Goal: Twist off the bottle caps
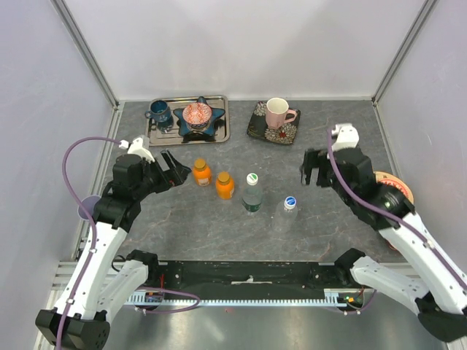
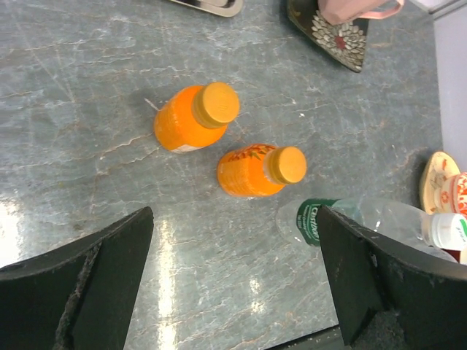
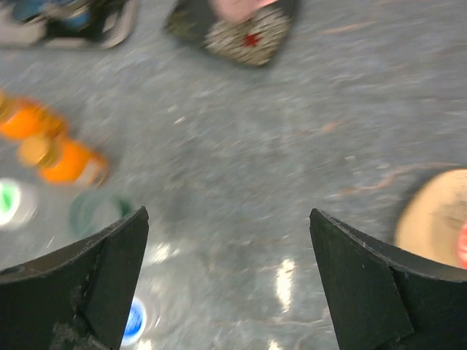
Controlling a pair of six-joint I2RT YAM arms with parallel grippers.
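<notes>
Mid-table, upright in a row, small round screw caps (image 1: 252, 177) all on: two short orange plastic bottles (image 1: 202, 176) of orange liquid, taller green-tinted clear bottle (image 1: 252, 198), colourless clear bottle (image 1: 290, 209). Behind: metal tray (image 1: 223, 124) holding blue mug (image 1: 158, 113) and star-shaped bowl (image 1: 201, 117); pink mug (image 1: 277, 111) on dark patterned plate (image 1: 261, 131). Left gripper (image 1: 176, 166) and right gripper (image 1: 314, 175) gaping wide, grasping nothing.

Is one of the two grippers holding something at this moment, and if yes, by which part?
Nothing is held. The left gripper and the right gripper both stand open, with nothing between their jaws.
</notes>
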